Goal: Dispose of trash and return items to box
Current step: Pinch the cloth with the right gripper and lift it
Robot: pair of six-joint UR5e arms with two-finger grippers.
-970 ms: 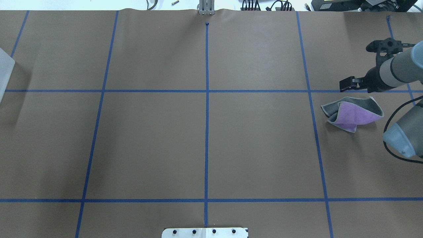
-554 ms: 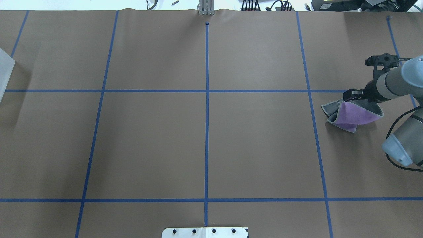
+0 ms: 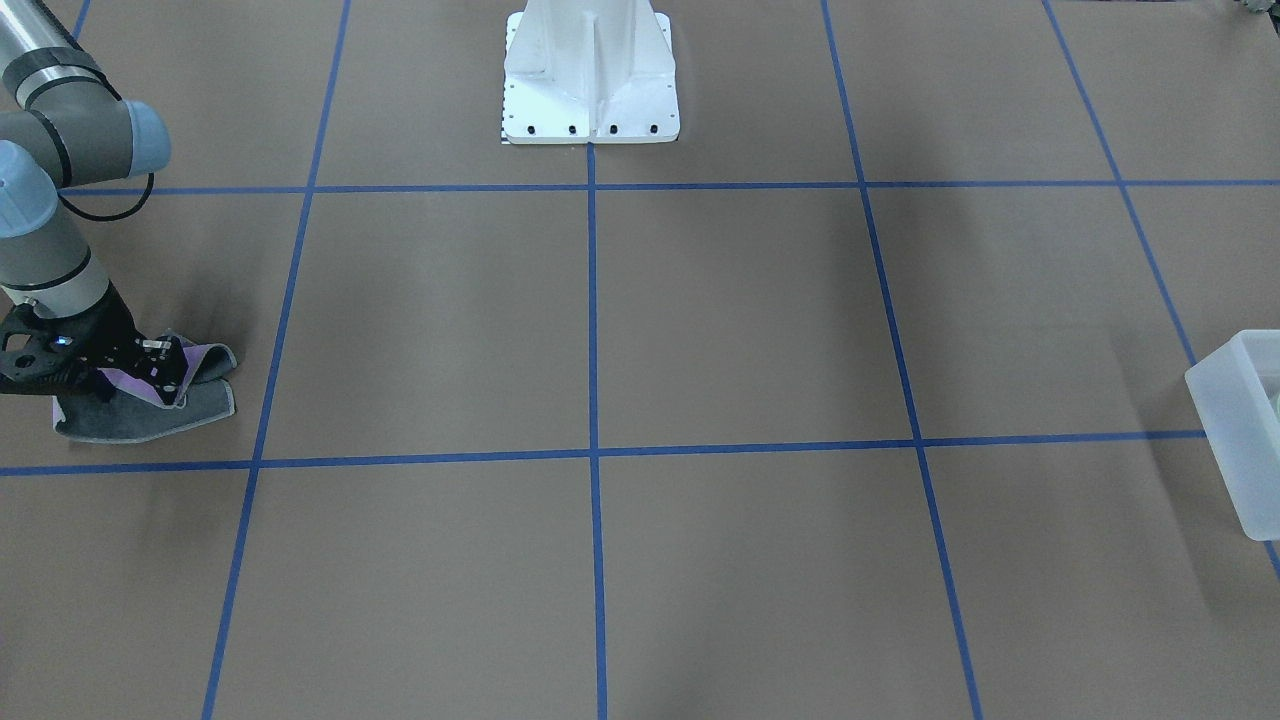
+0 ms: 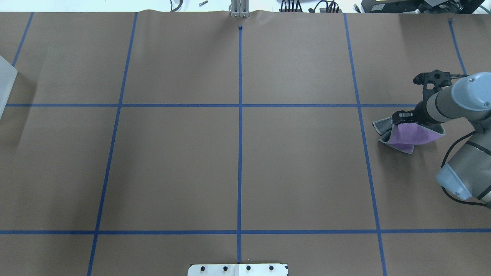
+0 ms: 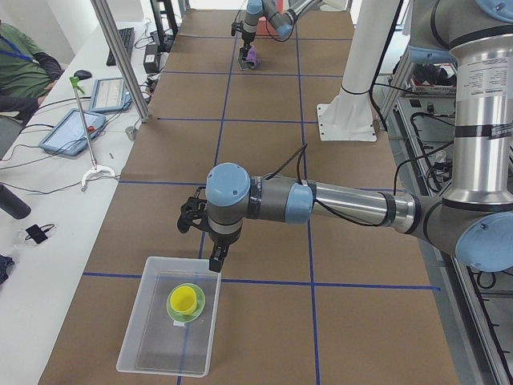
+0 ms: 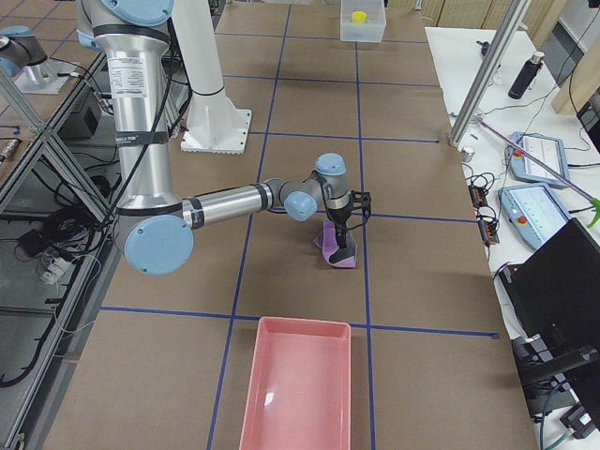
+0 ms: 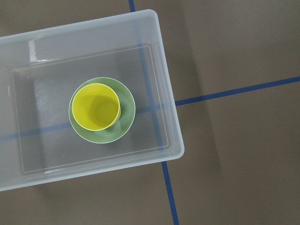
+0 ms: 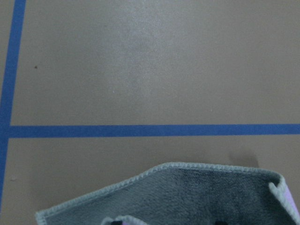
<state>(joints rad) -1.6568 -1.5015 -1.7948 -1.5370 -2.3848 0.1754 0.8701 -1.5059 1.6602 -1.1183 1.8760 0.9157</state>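
Brown paper ruled with blue tape covered the table [image 3: 700, 320] in the front-facing view. The right gripper [image 3: 165, 375] was down on the purple-grey cloth [image 3: 150, 422] at nine o'clock, a corner of the frosted box [image 3: 1225, 420] showed at the three o'clock edge, and the white pedestal [image 3: 590, 80] stood at twelve. Overhead, that gripper sat on the cloth at three o'clock (whether its fingers had pinched the fabric, I could not tell). From the left end, the left gripper [image 5: 215, 263] hung over the box's corner, at one o'clock from the mint-green bowl [image 5: 199, 310]; how far it was open could not be judged. The bowl sat inside the box with a yellow cup [image 5: 184, 298] in it. From the right end, a pink bin [image 6: 300, 384] lay at six o'clock, well apart from the cloth. The left wrist view looked straight down on the box, with the cup upright in the bowl. The right wrist view showed the cloth's grey edge at six o'clock, near a tape line.
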